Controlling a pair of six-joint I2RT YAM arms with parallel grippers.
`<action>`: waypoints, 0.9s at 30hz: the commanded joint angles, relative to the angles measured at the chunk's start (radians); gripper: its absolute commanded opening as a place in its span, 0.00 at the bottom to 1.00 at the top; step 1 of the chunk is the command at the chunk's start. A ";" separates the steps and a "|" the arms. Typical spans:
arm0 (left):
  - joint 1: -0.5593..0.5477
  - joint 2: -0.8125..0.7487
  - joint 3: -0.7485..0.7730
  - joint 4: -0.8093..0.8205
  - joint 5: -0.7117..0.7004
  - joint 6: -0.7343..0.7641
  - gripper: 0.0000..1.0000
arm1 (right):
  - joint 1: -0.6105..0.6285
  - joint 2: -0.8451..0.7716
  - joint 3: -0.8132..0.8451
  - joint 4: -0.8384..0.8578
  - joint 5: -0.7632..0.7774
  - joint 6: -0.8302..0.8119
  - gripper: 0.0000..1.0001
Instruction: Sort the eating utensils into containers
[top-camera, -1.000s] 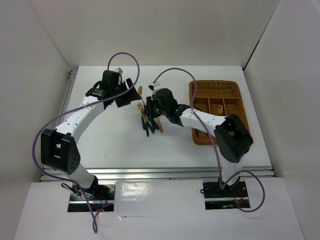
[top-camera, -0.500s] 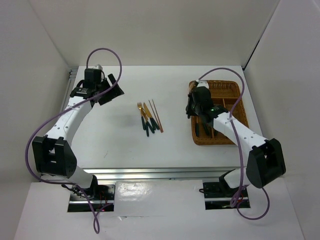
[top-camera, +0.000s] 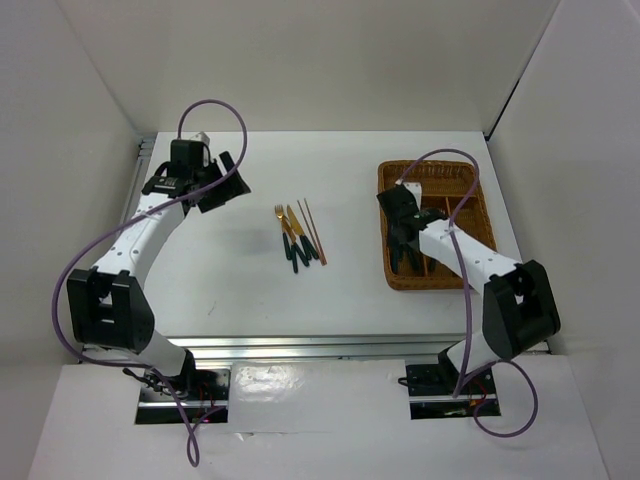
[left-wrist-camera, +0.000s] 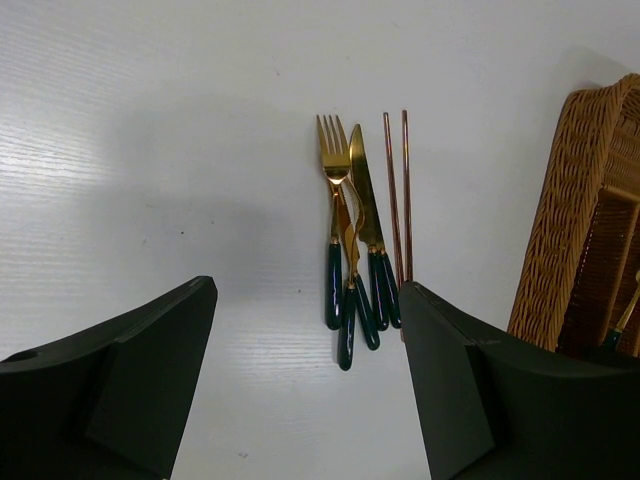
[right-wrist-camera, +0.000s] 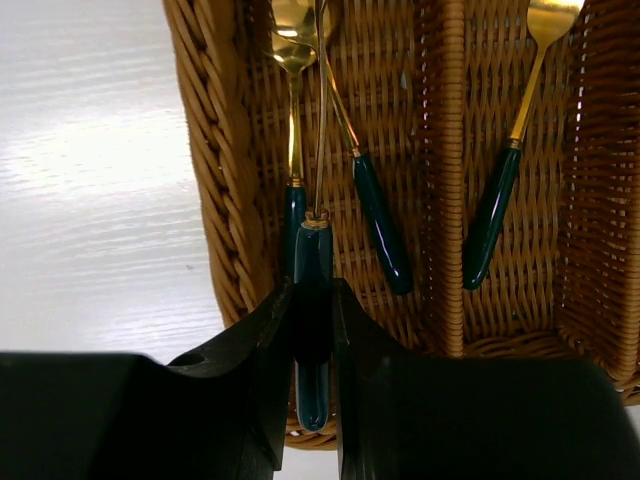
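- from above, we see the left gripper (top-camera: 227, 179) over the far left of the white table (top-camera: 230, 285), its jaws spread and holding nothing.
- a fork (top-camera: 281, 219), a knife (top-camera: 295, 226) and two chopsticks (top-camera: 313, 231) lie side by side mid-table, well apart from the wicker tray (top-camera: 470, 186) on the right.
- the right gripper (top-camera: 401, 255) sits over the tray's left compartment.
- in the left wrist view, we see both dark fingers (left-wrist-camera: 140, 375) standing far apart. the fork, knife and chopsticks lie on the table beyond them, with a few more green-handled pieces (left-wrist-camera: 346, 335) tucked among them. the tray's corner shows at the right edge.
- in the right wrist view, the right gripper is clenched on the dark handle of a green-handled utensil (right-wrist-camera: 313, 255) that points along the tray's leftmost compartment. we see it edge-on, so its head is perhaps a knife; we cannot tell.
- a spoon (right-wrist-camera: 292, 120) and another green-handled piece lie in that same compartment, and one more lies in the next.
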 joint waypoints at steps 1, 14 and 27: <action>0.007 0.015 0.000 0.033 0.026 0.022 0.88 | -0.006 0.016 -0.010 -0.006 0.052 -0.018 0.04; 0.007 0.053 -0.034 0.013 0.057 0.042 0.86 | -0.024 0.010 0.034 0.025 0.000 -0.065 0.57; -0.157 0.213 -0.073 0.066 0.056 -0.009 0.80 | -0.024 -0.231 0.013 0.197 -0.187 -0.117 0.75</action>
